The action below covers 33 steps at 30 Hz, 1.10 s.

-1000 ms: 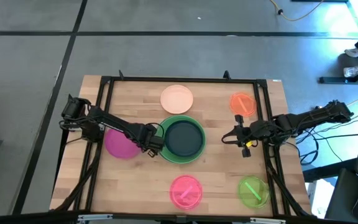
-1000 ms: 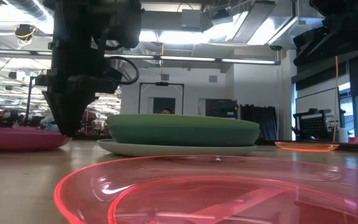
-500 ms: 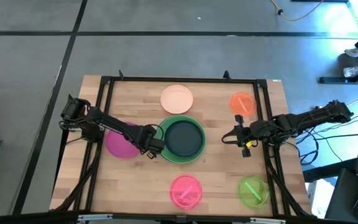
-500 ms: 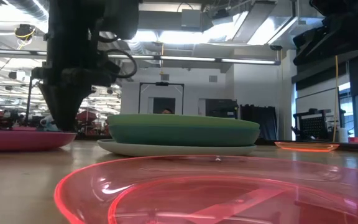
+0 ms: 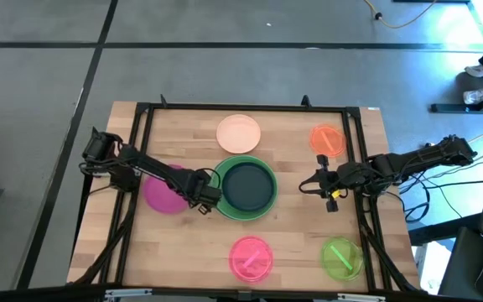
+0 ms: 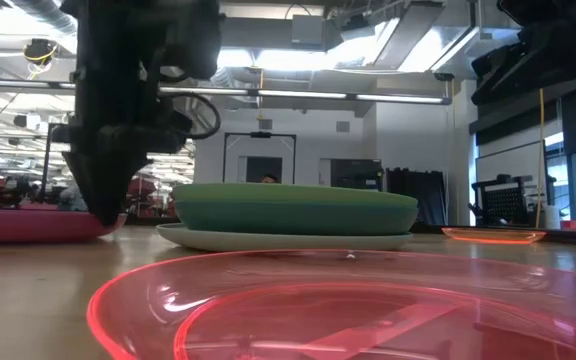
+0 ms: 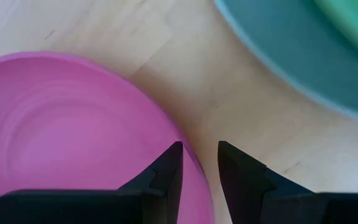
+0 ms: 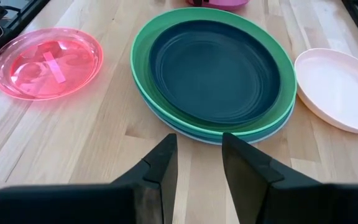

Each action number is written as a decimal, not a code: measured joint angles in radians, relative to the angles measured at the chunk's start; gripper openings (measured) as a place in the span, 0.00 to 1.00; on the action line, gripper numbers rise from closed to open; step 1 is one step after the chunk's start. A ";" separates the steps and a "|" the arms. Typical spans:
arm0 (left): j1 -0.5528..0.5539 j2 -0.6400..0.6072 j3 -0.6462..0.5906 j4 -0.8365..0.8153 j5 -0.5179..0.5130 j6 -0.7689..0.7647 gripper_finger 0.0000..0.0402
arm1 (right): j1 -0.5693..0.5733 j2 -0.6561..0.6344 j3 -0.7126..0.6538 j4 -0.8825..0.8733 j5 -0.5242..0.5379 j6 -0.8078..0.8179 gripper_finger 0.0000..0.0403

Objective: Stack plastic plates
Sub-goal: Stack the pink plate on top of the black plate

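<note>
Wooden planks make up the worktop (image 5: 191, 252), framed by a dark metal rail. At its middle sits a stack of plates (image 5: 245, 187): a dark navy plate (image 8: 213, 67) on top inside a light green one, with teal and pale rims showing beneath it in the right wrist view. Five plates lie singly: a magenta plate (image 5: 161, 193) just left of the stack, a peach plate (image 5: 239, 132) beyond it, an orange plate (image 5: 328, 139) at the far right, a pink plate (image 5: 251, 257) at the near edge and a lime plate (image 5: 341, 257) at the near right corner.

Bare wood shows between the stack and each single plate but the peach one, widest toward the near edge. The left tool (image 5: 204, 195) hangs low between magenta plate and stack, its fingers (image 7: 166, 174) slightly parted over the magenta rim, gripping nothing. The right tool (image 5: 319, 183) waits right of the stack, fingers a little apart and empty.

Behind the worktop the low view shows a room with ceiling lights and a doorway.
</note>
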 joint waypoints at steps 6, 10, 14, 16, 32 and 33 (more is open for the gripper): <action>0.019 0.000 -0.043 0.015 -0.002 0.003 0.23 | 0.000 0.000 0.000 0.000 0.000 0.000 0.29; 0.019 0.000 -0.043 0.014 -0.019 0.012 0.21 | 0.000 0.000 0.000 0.002 0.001 0.000 0.29; 0.019 0.000 -0.043 0.008 -0.024 0.030 0.12 | 0.000 0.000 0.000 0.002 0.001 0.000 0.29; 0.019 0.000 -0.043 -0.002 -0.025 0.037 0.07 | 0.000 0.000 0.000 0.002 0.001 -0.002 0.29; -0.003 0.000 0.178 -0.257 -0.171 0.437 0.02 | 0.000 0.000 0.000 0.004 0.002 -0.016 0.29; -0.007 0.000 0.195 -0.256 -0.181 0.477 0.02 | 0.000 0.000 0.000 0.005 0.002 -0.020 0.29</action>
